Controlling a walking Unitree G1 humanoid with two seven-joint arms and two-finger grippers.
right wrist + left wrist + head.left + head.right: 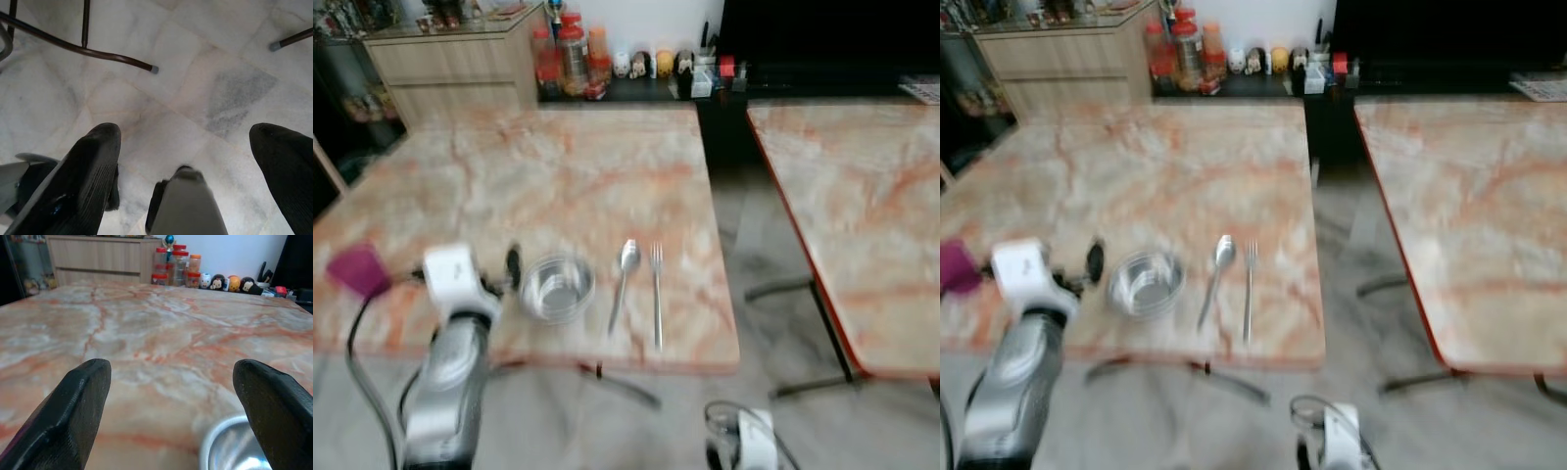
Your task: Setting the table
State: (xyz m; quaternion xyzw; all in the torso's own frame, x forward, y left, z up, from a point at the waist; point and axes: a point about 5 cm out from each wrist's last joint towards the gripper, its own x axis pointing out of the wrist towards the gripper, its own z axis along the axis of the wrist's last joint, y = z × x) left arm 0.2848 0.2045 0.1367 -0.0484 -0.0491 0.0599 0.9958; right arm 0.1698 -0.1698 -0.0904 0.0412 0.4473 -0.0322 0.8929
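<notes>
Steel bowl, spoon and fork lie side by side near the marble table's front edge as one place setting, the left gripper spread wide and empty beside the bowl, while the right gripper hangs wide apart over the floor.

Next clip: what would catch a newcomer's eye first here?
Probably the small place setting near the front edge of the marble table: a steel bowl with a spoon and fork laid side by side to its right. Next, the left end effector, fingers open, hovers just left of the bowl. The right end effector hangs open over the tiled floor.
</notes>
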